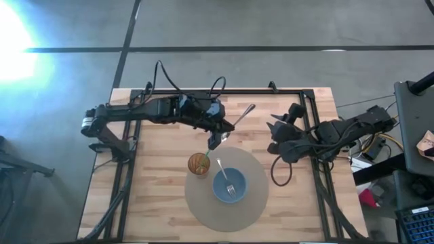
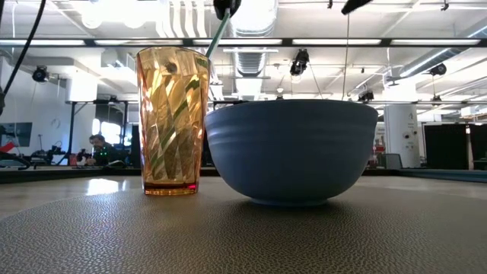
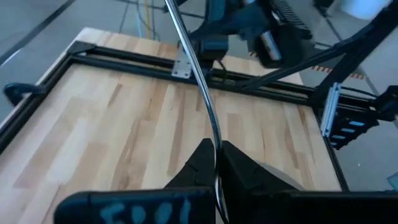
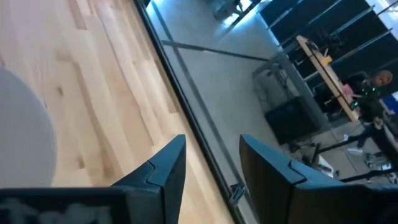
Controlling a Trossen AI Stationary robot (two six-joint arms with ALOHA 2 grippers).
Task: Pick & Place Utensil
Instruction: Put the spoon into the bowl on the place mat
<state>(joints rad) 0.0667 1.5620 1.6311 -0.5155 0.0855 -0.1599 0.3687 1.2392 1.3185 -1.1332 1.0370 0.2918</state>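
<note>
My left gripper (image 1: 215,140) hangs above the table just beyond the amber ribbed cup (image 1: 199,163) and is shut on a thin metal utensil (image 1: 242,114). The utensil slants up toward the table's far right, wider end highest. In the low view, a green straw (image 2: 216,36) slopes down into the cup (image 2: 171,122). A blue bowl (image 1: 230,185) with a fork (image 1: 226,178) inside stands beside the cup on a round grey mat (image 1: 203,210). My right gripper (image 1: 277,129) waits open at the right, nothing between its fingers (image 4: 168,171). My left gripper pinches the utensil's slim shaft (image 3: 216,146) between its two fingers (image 3: 200,163). The shaft runs on past the fingertips (image 3: 186,56) and also back between the fingers. The utensil is lifted clear of the table, tilted, its long end pointing up and away.
A black frame rail (image 1: 224,91) runs round the wooden table (image 1: 156,196). Cables (image 1: 281,169) trail beside the right arm. Bare wood lies left of the mat.
</note>
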